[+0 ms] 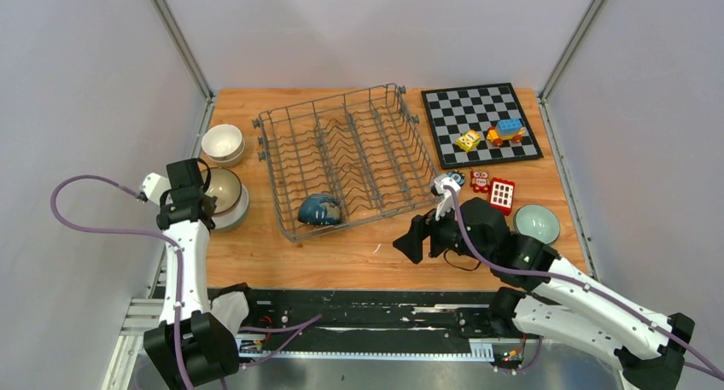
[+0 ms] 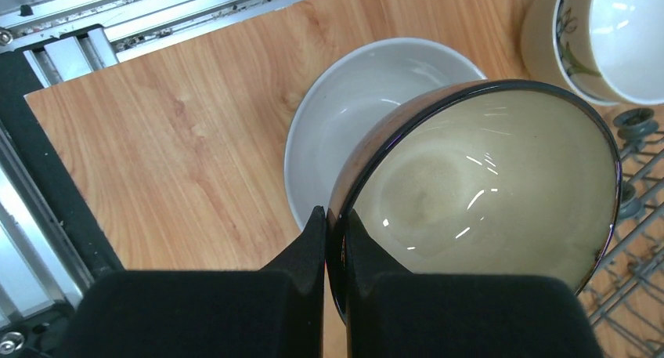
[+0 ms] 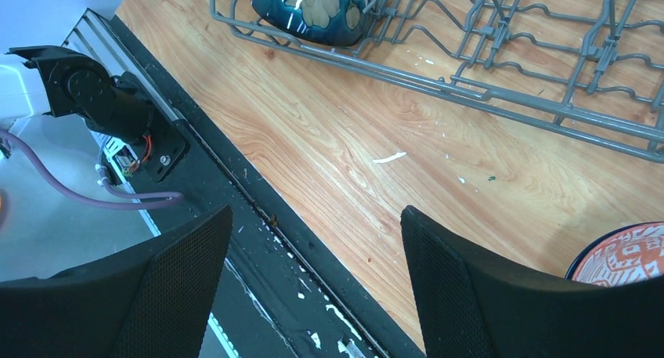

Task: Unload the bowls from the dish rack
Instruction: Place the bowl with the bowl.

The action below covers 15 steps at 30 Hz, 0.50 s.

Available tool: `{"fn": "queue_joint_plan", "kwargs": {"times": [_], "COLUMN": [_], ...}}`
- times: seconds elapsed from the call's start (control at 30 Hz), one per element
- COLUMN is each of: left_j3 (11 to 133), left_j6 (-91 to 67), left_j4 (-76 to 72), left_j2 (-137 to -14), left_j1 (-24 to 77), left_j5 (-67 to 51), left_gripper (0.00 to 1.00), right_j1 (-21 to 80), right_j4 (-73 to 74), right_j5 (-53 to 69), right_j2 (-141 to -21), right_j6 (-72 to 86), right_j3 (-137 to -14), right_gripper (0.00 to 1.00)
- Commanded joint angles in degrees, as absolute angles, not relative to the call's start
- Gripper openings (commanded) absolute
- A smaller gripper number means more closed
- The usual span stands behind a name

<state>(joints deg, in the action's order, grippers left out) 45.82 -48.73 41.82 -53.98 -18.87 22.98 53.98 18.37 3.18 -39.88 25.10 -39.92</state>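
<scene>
Grey metal wire dish rack (image 1: 346, 155): centre of wooden table (image 1: 359, 258). Blue glazed ceramic bowl (image 1: 320, 209): inside rack, 7 o'clock corner; 9 o'clock of right gripper (image 3: 315, 217), jaws spread, empty. Left gripper (image 2: 335, 217): pinching rim of brown-rimmed beige bowl (image 2: 485, 186), 9 o'clock of rack.

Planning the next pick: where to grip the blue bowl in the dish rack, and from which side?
Probably its rim, from above. The blue bowl lies tipped in the dish rack's near-left corner, rounded outside against the near wire wall: that blocks a frontal approach, and the curved body gives no pinch. The open right gripper is nearest.
</scene>
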Motion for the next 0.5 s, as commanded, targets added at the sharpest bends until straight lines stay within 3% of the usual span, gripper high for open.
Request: {"fn": "queue_joint_plan", "kwargs": {"times": [0.0, 0.47], "left_j3": [47.19, 43.18], "left_j6": [-52.65, -54.56], "left_j4": [32.52, 28.19], "left_j2": [-54.93, -61.35], "left_j1": [-20.22, -20.74], "left_j5": [24.58, 22.20], "left_gripper": [0.00, 0.00], "right_j1": [54.14, 54.14], "right_j4": [17.83, 19.51], "right_j5": [2.17, 0.82], "right_j2": [-38.10, -36.48], "right_j6": [24.11, 22.81], "right_j3": [-38.76, -40.05], "right_gripper": [0.82, 0.82]}}
